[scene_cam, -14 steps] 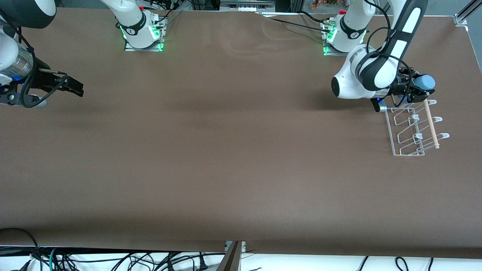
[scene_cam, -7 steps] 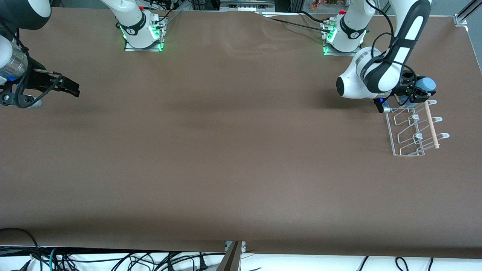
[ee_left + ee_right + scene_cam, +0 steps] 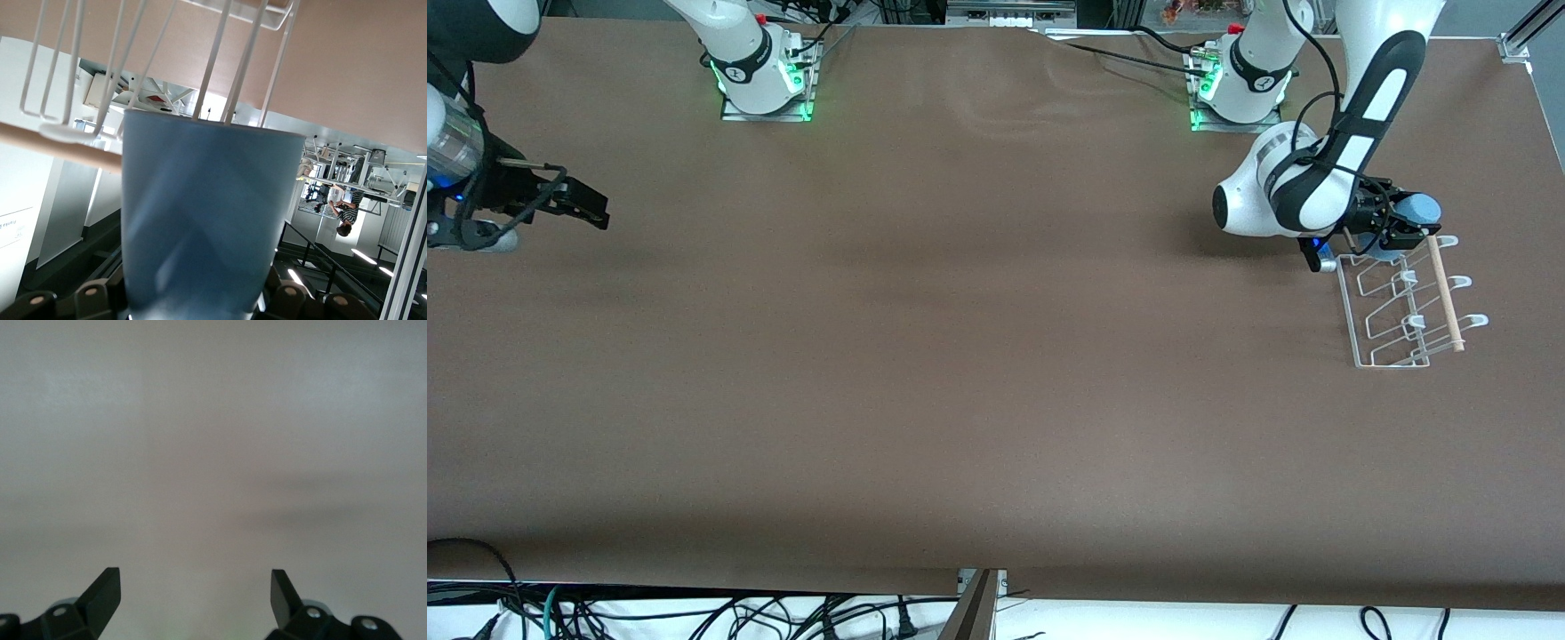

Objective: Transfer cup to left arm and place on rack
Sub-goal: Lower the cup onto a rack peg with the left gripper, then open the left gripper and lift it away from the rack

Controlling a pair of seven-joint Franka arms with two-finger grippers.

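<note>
Left gripper (image 3: pixel 1400 227) clamped on the cup (image 3: pixel 1416 211), turned upside down over the rack (image 3: pixel 1405 302) end nearest the bases, near the table (image 3: pixel 996 356) edge at the left arm's end. Handover done, placing in hand. Mouth of the cup, in the left wrist view (image 3: pixel 207 220), pointing at the white wires (image 3: pixel 230 60) and the dowel (image 3: pixel 60 143); touching or just short, hard to tell.

Best done slowly: line the open rim over one upturned peg, ease down until the wall hangs on it, only then loosen the grip. Smooth, slightly tapered plastic, apt to slide on thin wire. Rack light and springy-looking, likely to skid on the matte brown cloth if nudged sideways.

Right gripper (image 3: pixel 578 209) waiting above the table edge at the right arm's end, fingers (image 3: pixel 100 593) spread wide, holding nothing.
</note>
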